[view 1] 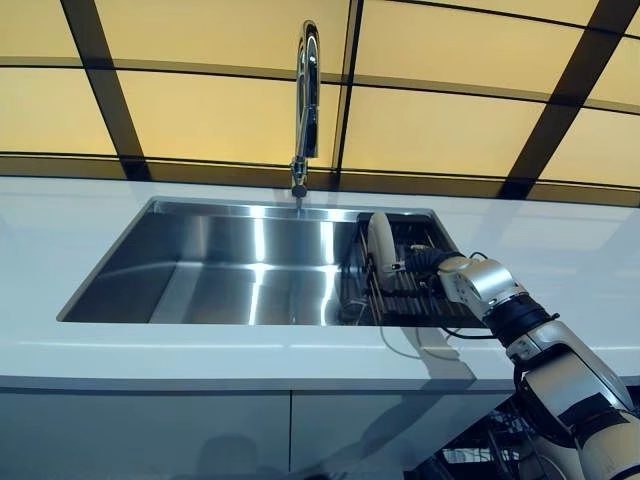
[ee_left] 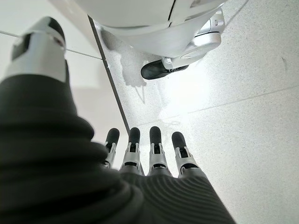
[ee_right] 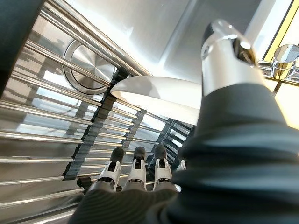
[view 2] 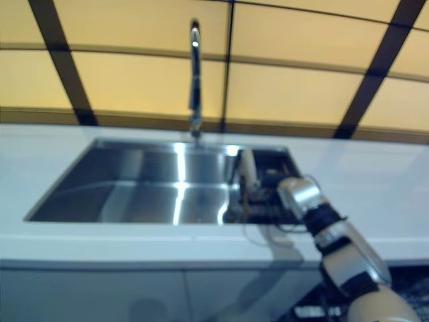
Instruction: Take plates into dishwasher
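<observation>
A white plate point(view 1: 380, 243) stands on edge in a dark slatted rack point(view 1: 412, 302) at the right end of the steel sink point(view 1: 200, 265). My right hand point(view 1: 420, 262) reaches over the rack from the right, just beside the plate. In the right wrist view its fingers point(ee_right: 135, 169) are straight and its thumb point(ee_right: 224, 51) is raised, with the plate point(ee_right: 154, 93) a little past the fingertips and nothing in the hand. My left hand point(ee_left: 140, 154) hangs down over the floor with straight fingers, holding nothing.
A tall chrome faucet point(view 1: 306, 100) rises behind the sink's middle. White counter point(view 1: 60, 235) surrounds the basin, with yellow panels behind it. The sink drain point(ee_right: 88, 58) shows below the rack's bars.
</observation>
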Robot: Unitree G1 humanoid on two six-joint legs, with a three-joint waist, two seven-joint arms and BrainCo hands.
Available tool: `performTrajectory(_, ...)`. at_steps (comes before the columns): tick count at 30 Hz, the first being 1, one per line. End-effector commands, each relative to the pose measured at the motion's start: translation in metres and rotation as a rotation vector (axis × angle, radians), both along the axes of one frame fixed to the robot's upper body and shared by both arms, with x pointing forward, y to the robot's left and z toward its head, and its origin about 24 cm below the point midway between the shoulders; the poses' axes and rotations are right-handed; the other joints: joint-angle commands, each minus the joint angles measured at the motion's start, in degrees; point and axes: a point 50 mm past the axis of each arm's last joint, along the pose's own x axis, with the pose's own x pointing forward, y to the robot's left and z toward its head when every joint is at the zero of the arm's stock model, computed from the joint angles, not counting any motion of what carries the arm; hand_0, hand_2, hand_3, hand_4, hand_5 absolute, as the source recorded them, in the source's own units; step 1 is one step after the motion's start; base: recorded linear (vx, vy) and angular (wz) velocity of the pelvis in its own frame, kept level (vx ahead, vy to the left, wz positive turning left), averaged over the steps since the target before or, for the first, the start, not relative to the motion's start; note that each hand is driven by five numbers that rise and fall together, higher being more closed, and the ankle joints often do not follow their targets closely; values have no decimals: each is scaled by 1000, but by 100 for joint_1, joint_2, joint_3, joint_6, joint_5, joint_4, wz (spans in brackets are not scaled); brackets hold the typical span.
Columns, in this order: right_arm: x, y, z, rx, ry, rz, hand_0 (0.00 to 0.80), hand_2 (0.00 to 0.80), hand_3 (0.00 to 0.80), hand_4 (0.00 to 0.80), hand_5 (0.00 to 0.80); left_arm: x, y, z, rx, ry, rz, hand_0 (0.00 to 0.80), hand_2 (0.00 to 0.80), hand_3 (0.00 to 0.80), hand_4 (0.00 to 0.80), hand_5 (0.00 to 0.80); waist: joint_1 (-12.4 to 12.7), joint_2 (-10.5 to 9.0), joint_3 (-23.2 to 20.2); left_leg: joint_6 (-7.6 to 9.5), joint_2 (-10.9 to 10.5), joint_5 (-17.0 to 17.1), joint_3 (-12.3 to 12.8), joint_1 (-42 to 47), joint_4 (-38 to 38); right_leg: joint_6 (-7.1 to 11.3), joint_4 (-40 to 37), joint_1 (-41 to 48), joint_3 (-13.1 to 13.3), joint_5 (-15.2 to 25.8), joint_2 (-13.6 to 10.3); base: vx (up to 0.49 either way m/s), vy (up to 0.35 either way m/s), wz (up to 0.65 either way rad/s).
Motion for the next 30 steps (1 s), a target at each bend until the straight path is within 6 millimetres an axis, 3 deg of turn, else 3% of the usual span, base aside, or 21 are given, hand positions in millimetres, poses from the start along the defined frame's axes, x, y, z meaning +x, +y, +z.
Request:
performTrajectory(1,16,11,59,-2,-197,19,0,0,0,0,0,13,6,4,49,4,-40,0,0,0,0,0,142,-327,40,89,-188,-157,15,55,-16,321,33,352,-111,-119,-223,0,0,0)
performTrajectory(30,19,1,66,-91,-209,-15,0,0,0,0,0,3,5,1,37,23,-33,0,0,0,0,0,268,-364,133,102,-206,-149,-47,16,-16,334,51,336,-188,-103,-263,1,0,0)
